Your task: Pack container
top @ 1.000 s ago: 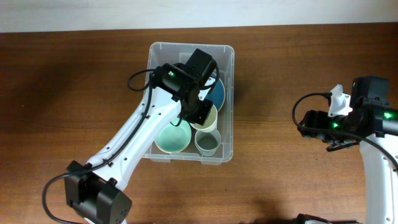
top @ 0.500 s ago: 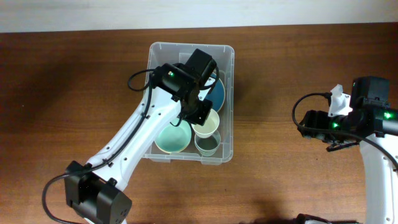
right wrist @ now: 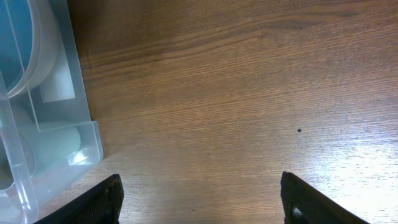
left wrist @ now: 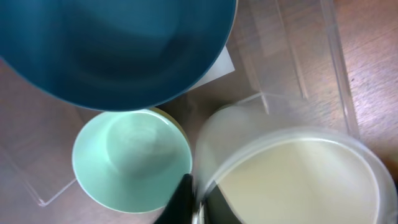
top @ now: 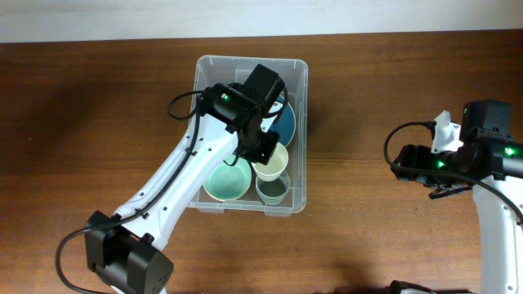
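Observation:
The container is a clear rectangular bin at the table's middle; it also shows in the left wrist view and the right wrist view. Inside lie a blue bowl, a mint bowl, a grey-green cup and a cream cup. My left gripper is inside the container, shut on the cream cup's rim. My right gripper is open and empty over bare wood, right of the container.
The wooden table runs all round the container. A white label shows through the container's wall. A pale wall edge borders the table at the back.
The cream cup in my left gripper has shifted slightly toward the grey-green cup. The right arm has not moved.

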Robot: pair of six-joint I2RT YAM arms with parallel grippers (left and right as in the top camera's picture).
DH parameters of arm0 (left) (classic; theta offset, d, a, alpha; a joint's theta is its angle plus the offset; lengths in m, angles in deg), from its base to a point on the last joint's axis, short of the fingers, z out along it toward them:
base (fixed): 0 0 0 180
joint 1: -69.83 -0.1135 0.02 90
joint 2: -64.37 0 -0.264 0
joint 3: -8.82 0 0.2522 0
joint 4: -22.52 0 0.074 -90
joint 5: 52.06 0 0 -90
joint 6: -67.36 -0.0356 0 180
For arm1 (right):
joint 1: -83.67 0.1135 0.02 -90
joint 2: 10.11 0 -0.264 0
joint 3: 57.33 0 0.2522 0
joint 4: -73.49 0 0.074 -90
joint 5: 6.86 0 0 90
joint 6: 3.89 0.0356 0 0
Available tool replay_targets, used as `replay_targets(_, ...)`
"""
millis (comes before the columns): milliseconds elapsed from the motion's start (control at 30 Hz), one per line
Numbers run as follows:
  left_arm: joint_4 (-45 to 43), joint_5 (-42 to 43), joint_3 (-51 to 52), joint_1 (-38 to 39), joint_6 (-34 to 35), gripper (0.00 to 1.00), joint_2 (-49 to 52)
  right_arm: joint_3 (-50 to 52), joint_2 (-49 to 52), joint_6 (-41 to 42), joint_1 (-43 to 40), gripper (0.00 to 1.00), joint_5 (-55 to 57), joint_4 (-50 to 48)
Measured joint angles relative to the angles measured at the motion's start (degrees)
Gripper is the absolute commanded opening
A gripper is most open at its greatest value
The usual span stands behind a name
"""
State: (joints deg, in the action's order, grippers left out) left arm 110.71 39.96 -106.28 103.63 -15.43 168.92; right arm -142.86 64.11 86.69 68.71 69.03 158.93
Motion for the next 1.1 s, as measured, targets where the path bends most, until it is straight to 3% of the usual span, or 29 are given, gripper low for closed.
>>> replay_targets(1033, 5.11, 4.55, 0.00, 0.00, -0.11, 0.01, 0.00, 0.00, 0.00, 0.02, 0.00, 0.77, 0.00, 0.00)
replay_targets(1100, 5.09, 4.68, -0.02, 0.00, -0.09, 0.04, 0.00, 0.00, 0.00, 0.04, 0.00, 0.77, 0.00, -0.02)
